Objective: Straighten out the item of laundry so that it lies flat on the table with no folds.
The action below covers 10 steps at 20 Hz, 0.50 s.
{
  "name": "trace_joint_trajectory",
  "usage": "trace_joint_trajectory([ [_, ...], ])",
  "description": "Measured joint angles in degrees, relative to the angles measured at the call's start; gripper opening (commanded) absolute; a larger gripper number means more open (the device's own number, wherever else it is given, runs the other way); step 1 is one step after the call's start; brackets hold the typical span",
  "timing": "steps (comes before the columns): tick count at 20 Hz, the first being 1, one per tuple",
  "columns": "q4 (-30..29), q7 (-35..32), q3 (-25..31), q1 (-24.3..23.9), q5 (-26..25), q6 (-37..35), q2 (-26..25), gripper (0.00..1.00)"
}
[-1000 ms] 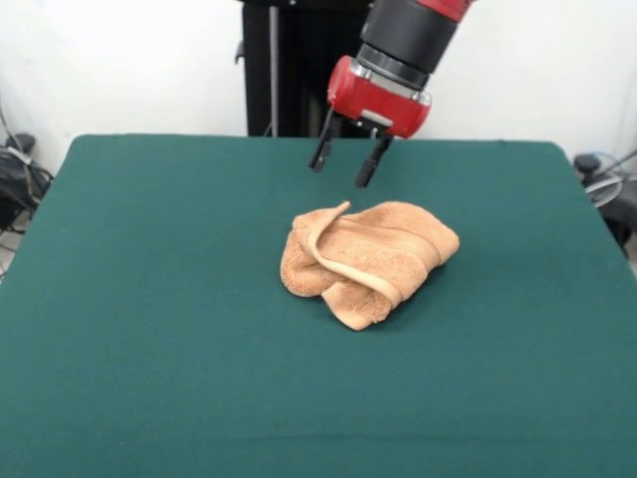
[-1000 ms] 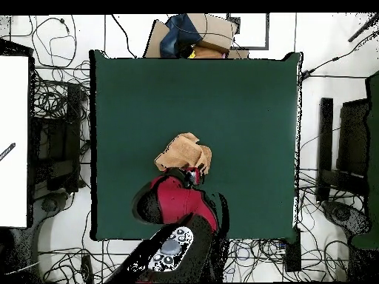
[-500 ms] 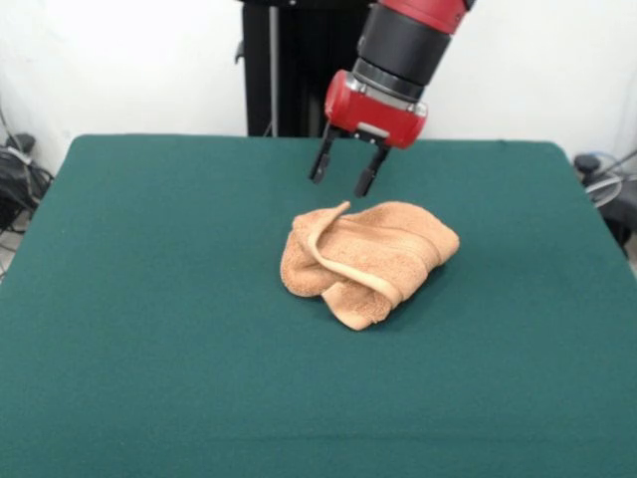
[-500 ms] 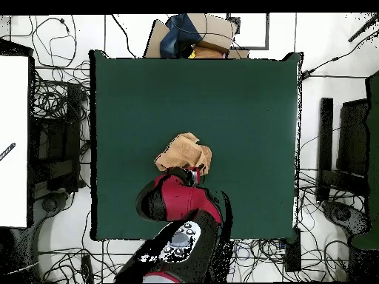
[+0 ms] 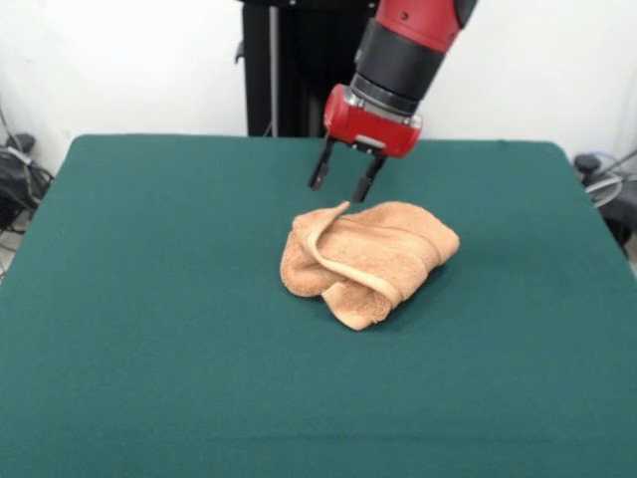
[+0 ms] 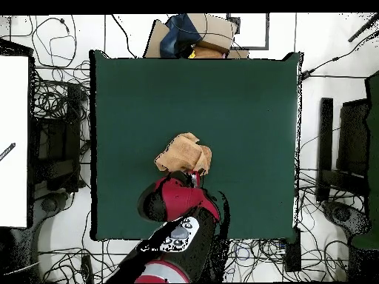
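The towel (image 5: pixel 366 258) is lying bunched and folded near the middle of the tabletop (image 5: pixel 149 329), its long axis running from the raised hem tip toward the rounded far end. The hand (image 5: pixel 339 180) is being held just behind that raised tip, above it, fingers apart and empty. Compared with a second ago, the hand is being eased lower and closer to the towel, which is lying unchanged.

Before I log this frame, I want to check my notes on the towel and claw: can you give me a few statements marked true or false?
1. The towel lies bunched and folded. True.
2. The claw is clamped on the towel. False: it hangs open just behind the towel, holding nothing.
3. The towel hangs off the edge of the table. False: it sits well inside the green top.
4. A hemmed edge curls up across the towel's top. True.
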<state>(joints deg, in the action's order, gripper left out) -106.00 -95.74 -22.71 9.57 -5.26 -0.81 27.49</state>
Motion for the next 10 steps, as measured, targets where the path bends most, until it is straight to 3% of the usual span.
trace_joint_trajectory([
  [10, -0.01, 0.0, 1.72, -0.64, -0.31, 2.56, -1.38, 1.0],
])
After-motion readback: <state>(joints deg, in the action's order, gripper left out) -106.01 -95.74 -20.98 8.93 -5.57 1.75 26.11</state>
